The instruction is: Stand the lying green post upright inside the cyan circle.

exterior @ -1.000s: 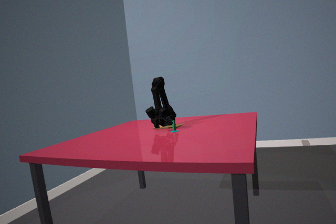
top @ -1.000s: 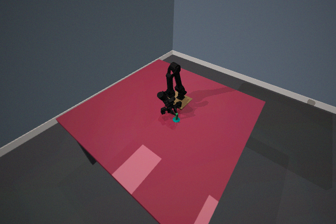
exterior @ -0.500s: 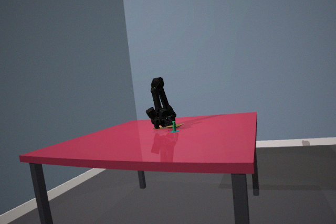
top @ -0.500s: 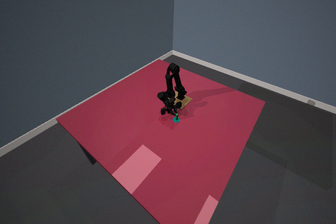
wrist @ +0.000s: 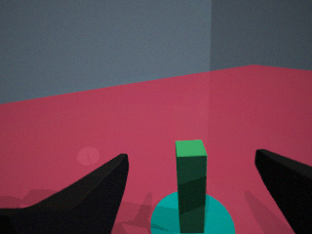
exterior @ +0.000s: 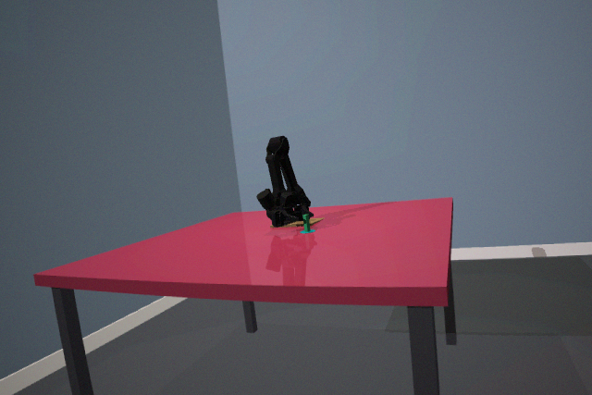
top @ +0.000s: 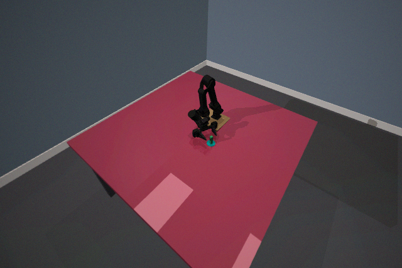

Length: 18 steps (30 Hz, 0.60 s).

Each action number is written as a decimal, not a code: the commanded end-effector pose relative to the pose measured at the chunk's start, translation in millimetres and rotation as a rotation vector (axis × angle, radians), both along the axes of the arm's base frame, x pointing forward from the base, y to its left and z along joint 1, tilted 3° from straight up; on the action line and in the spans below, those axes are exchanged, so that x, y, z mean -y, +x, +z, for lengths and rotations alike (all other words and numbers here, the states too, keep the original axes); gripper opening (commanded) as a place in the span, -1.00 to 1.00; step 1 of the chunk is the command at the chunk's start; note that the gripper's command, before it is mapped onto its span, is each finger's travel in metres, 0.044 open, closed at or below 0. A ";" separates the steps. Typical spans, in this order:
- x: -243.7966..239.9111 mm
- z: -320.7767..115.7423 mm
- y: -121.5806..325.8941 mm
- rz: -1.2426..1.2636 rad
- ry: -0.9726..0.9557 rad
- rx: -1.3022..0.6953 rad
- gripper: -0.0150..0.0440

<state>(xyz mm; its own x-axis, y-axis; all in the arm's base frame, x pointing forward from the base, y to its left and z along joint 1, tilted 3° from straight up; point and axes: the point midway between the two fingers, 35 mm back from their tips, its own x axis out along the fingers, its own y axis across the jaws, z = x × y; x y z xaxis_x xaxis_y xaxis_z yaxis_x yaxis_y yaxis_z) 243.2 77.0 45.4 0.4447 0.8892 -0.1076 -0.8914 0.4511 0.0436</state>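
I've got the pincer spread wide and empty, so the green post stands free, upright inside the cyan circle, ready for withdrawal.

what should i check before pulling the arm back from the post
1. Green post upright: ok.
2. Post base inside the cyan circle: ok.
3. Gripper open, nothing held: ok.
4. Both fingers apart from the post, gaps on each side: ok.
5. Post sitting flat on the red table, not leaning: looks ok, contact itself cannot tell.
6. Retreat path free behind the fingers: ok.
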 end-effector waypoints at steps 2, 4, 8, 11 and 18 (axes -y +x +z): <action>1.9 11.4 5.3 -0.003 -0.003 0.006 0.86; 2.6 17.6 7.1 -0.002 -0.003 0.006 0.86; 3.6 30.7 9.8 -0.002 -0.003 0.007 0.86; 4.0 41.1 10.8 -0.001 -0.003 0.008 0.86; 3.9 66.4 9.6 0.000 -0.003 0.009 0.86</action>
<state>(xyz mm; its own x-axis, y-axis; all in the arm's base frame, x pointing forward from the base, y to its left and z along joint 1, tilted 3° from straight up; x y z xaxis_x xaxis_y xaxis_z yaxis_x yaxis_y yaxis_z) 253.7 73.0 100.8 0.4470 0.8880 -0.1083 -0.8903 0.4534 0.0425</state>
